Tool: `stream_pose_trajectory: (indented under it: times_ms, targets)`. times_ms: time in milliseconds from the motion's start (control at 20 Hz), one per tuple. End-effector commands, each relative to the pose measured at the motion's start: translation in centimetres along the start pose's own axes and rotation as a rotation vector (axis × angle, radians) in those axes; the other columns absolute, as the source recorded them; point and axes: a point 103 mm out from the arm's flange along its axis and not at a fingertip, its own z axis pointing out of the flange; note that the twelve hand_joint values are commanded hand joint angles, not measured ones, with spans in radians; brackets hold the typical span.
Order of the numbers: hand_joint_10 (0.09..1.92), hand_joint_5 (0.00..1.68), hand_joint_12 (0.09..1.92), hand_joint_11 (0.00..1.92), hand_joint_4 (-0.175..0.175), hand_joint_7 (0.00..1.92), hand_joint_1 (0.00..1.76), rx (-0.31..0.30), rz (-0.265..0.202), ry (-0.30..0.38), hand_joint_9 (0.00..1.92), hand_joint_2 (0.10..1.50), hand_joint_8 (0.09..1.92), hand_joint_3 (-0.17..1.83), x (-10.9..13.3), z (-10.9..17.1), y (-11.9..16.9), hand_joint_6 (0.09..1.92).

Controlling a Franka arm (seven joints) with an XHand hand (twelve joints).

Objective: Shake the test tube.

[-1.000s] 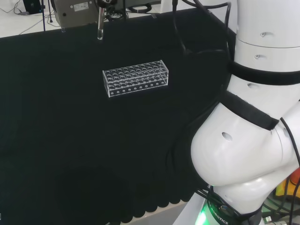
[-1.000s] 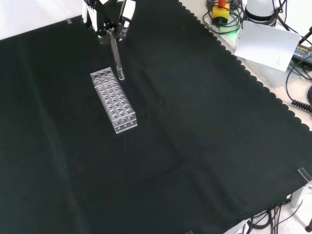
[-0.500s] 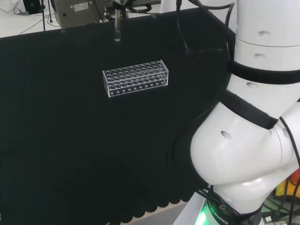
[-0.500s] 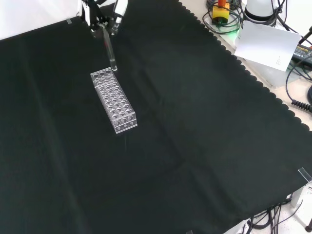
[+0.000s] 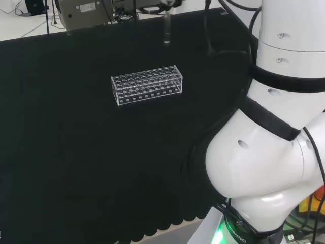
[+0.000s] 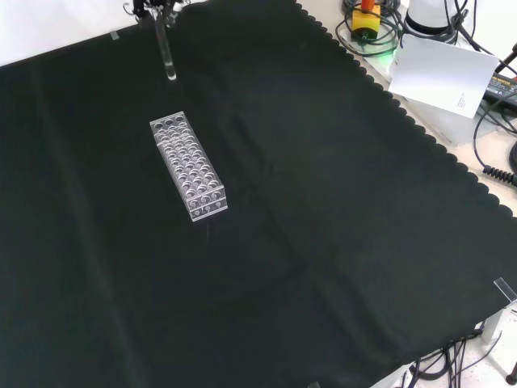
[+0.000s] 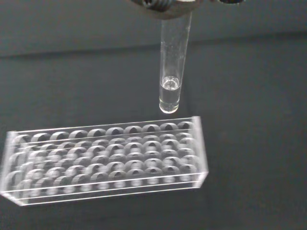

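Test tube [image 7: 171,72] hangs upright from my hand [image 6: 158,6], clear of the rack [image 6: 187,165], upper left, front view. Whether my fingers are clenched: yes, on the tube. Advice: short sideways swings, tube vertical.

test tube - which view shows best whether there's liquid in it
The wrist view: the test tube is close and large, with a little clear liquid pooled at its rounded bottom, above the rack. In the head view and front view it is a thin clear sliver, contents unreadable.
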Motion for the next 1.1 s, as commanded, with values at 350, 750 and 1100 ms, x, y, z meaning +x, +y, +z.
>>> stream_pose_trajectory:
  times_ms: [350,750,1100]
  targets:
    - [0.61,1.13,1.19,0.84,-0.175,1.74,1.41,0.004,0.057,-0.012,1.25,1.0,0.37,0.0,-3.1,-0.1,-0.1,0.66]
    - [0.61,1.13,1.19,0.85,-0.175,1.74,1.41,0.01,-0.053,0.045,1.25,1.0,0.37,0.0,3.4,1.0,0.7,0.66]
    - [0.61,1.13,1.19,0.85,-0.175,1.74,1.41,0.014,-0.168,0.092,1.25,1.0,0.37,0.0,8.7,0.6,1.1,0.66]
